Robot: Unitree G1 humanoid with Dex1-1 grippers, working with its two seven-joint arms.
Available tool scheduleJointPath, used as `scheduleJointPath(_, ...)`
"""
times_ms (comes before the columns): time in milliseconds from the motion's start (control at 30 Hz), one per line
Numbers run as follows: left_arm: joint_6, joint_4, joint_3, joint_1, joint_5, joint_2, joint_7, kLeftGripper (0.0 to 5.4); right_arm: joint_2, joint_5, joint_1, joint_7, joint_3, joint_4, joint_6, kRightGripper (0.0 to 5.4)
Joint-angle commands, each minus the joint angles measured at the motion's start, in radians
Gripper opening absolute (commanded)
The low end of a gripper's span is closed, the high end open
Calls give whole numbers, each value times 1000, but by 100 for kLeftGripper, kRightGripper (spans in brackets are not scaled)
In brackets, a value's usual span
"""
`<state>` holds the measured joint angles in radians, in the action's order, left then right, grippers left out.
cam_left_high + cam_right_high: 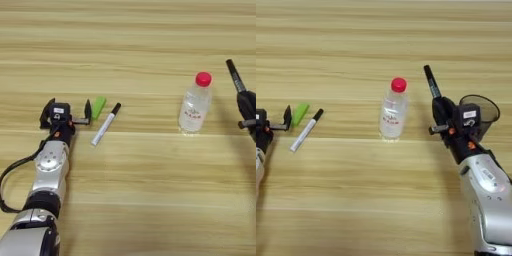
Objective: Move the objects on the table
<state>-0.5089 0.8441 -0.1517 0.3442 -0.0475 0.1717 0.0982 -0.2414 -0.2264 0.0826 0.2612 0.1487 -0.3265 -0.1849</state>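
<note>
On the worktop (150, 200), bottle (393, 111) stands upright mid-scene. Right claw (437, 107) is clenched on the black marker (431, 82), dark cup (481, 112) just behind it. Left claw (70, 114) rests released, one finger beside the green block (98, 106); white marker (105, 124) lies near.

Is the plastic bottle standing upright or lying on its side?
Upright: the plastic bottle stands on its base on the table, red cap on top.

head stereo pair – look down on table (150, 200) | right eye reaches further right – bottle (393, 115) shared
</note>
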Motion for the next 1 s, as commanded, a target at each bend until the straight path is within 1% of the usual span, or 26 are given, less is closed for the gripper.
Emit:
scheduleJointPath(33,6,-7,2,0,1,3,-1,540,11,16,-14,-15,-22,60,-30,105)
scheduleJointPath(167,6,-5,2,1,2,2,-2,540,20,25,-16,-22,-35,116,-33,105)
scheduleJointPath(300,6,-6,3,2,2,1,-3,540,23,38,-34,-35,-30,182,-28,105)
scheduleJointPath(500,5,-6,2,0,1,2,-1,540,24,77,-63,-49,-36,316,17,105)
scheduleJointPath(700,5,-7,1,0,0,2,0,540,28,97,-79,-46,-41,391,45,105)
scheduleJointPath(867,5,-9,2,-1,0,2,0,540,29,95,-83,-40,-43,405,56,105)
scheduleJointPath(933,5,-9,2,-1,1,2,1,540,31,97,-83,-37,-46,403,64,145)
scheduleJointPath(967,5,-9,2,-1,0,2,1,540,31,102,-83,-39,-47,403,72,153)
scheduleJointPath(1000,5,-9,2,-1,0,3,1,540,33,101,-83,-40,-45,404,81,174)
